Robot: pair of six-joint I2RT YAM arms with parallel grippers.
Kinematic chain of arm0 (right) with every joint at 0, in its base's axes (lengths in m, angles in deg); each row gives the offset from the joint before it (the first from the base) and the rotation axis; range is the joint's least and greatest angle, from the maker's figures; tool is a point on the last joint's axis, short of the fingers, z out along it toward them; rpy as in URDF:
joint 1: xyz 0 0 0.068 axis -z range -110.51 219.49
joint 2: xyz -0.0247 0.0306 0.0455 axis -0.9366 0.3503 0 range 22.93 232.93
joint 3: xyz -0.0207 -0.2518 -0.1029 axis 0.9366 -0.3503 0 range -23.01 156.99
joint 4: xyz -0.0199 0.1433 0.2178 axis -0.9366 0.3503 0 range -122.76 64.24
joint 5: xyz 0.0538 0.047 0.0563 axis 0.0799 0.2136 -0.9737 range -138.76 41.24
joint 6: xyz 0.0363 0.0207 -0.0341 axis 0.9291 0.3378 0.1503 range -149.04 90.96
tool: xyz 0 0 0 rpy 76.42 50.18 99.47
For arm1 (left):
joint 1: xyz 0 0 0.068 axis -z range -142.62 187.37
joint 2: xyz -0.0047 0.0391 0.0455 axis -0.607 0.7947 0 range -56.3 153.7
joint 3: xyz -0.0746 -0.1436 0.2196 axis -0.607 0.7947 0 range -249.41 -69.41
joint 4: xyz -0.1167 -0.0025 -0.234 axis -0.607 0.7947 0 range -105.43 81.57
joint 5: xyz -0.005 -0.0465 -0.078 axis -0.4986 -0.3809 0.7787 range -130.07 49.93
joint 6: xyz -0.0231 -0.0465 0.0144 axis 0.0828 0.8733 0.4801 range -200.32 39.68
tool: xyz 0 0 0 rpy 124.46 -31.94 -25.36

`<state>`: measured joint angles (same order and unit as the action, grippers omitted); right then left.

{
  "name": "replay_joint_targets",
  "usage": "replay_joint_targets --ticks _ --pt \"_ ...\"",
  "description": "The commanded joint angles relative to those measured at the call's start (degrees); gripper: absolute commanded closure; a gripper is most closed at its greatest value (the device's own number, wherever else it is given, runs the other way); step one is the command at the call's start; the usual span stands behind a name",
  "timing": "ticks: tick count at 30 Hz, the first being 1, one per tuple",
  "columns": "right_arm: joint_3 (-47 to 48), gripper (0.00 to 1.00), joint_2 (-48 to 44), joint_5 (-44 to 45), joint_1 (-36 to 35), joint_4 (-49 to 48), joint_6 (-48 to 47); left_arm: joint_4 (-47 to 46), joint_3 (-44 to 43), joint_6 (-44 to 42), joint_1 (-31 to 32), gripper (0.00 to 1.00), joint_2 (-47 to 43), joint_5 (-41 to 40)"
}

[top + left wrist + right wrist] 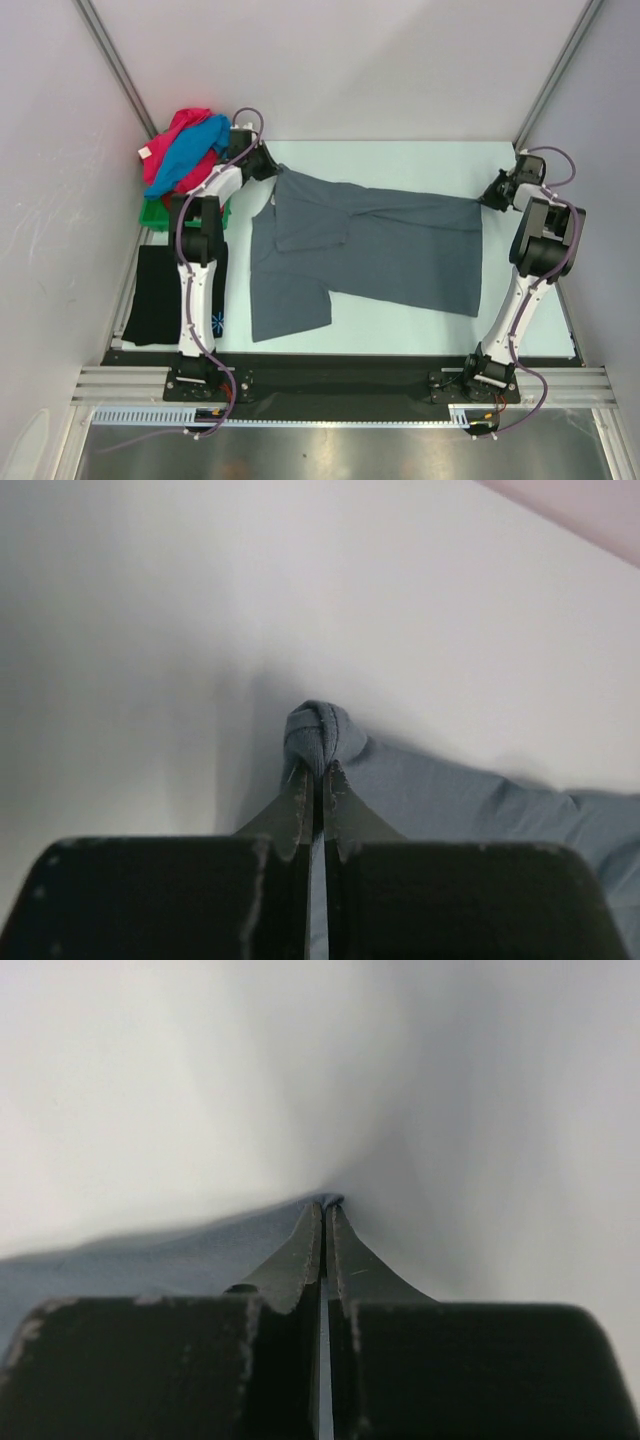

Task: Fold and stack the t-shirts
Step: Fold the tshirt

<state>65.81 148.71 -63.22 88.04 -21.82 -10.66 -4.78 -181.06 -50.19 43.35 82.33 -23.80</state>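
From above, the slate-grey t-shirt (380, 250) lies across the middle of the table (400, 160), its long axis running left to right. Its far edge is drawn fairly straight between the two arms. The left gripper (272, 170) is at the far-left corner and the right gripper (487, 198) at the far-right corner, each pinched onto the cloth. I'd guess they hold opposite ends of one edge so the whole edge can be carried over evenly in a fold. A broad flap sags toward the near-left side (a sleeve or a doubled-over part, I can't say which), and I can't tell which end is the neck. The black t-shirt (155, 295) lies flat by the left arm's base. The pink t-shirt (180, 130) and blue t-shirt (195, 150) are heaped in the far-left corner over the green tray (152, 213), well clear of the working space.

In the left wrist view, the left gripper (318, 770) has its jaws squeezed together on a small knot of the grey t-shirt (450, 800). The rest of the cloth trails off to the right.

In the right wrist view, the right gripper (325, 1205) is clamped just as tightly. Only a thin lip of the grey t-shirt (150, 1260) peeks out at the tips (a slim hold that might slip), and the cloth stretches away to the left.
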Motion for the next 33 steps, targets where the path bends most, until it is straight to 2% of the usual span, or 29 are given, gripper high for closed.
replay_joint_targets --ticks 1,5,7,8,9,12,15,17,19,20,22,26,27,29,30,33 --pt "5.74 1.00 4.56 1.01 -0.44 -0.84 -0.09 -4.51 -7.07 2.30 -0.88 1.00 3.21 -2.38" --pt "13.65 0.94 9.04 0.92 -0.53 2.85 -0.97 -3.97 -9.10 1.78 -0.88 0.94 2.88 -6.42" --pt "15.77 0.86 9.75 1.01 -0.53 3.82 -0.88 -2.58 -10.77 0.90 -0.97 0.82 2.70 -7.04" --pt "16.04 0.77 9.84 0.92 -0.53 4.26 -1.05 -1.87 -11.21 0.72 -0.88 0.75 2.09 -7.30" --pt "16.30 0.73 9.14 1.01 -0.53 4.53 -0.97 -0.74 -11.21 0.55 -0.88 0.63 1.30 -7.83" --pt "16.74 0.59 6.95 1.80 -0.44 7.16 -0.88 0.94 -8.68 -2.17 -0.79 0.44 -4.23 -9.67" --pt "15.96 0.53 3.52 6.44 -0.44 12.60 -0.62 5.33 -4.39 -4.37 -0.53 0.38 -12.74 -12.92" --pt "11.57 0.50 -2.01 10.93 -0.53 14.89 2.27 6.48 0.53 -4.56 -0.09 0.37 -18.71 -15.74" --pt "5.71 0.47 -7.88 13.39 -0.53 17.09 5.43 7.18 10.11 -2.98 0.78 0.36 -28.29 -19.40" --pt "3.58 0.45 -10.26 13.23 -0.62 18.32 7.88 7.45 17.36 -2.36 1.22 0.36 -31.54 -20.31" --pt "-3.87 0.42 -17.01 11.57 -1.49 18.33 9.22 8.50 23.91 -0.25 3.15 0.36 -40.60 -22.93" --pt "-12.68 0.39 -27.82 14.80 -7.45 19.63 6.69 16.05 37.18 4.40 6.50 0.36 -52.47 -25.41" --pt "-13.75 0.39 -29.95 18.64 -9.82 20.26 6.42 16.41 42.78 5.46 7.02 0.35 -54.58 -25.07" --pt "-16.38 0.38 -33.91 18.85 -12.12 21.66 5.89 18.16 48.00 5.90 8.87 0.35 -60.47 -24.88" --pt "-19.09 0.38 -38.28 18.94 -13.17 21.93 5.71 18.43 53.42 6.17 9.57 0.35 -62.41 -25.06" --pt "-23.58 0.37 -46.37 20.43 -20.19 22.46 5.28 18.88 63.97 9.93 11.68 0.37 -70.58 -25.67"
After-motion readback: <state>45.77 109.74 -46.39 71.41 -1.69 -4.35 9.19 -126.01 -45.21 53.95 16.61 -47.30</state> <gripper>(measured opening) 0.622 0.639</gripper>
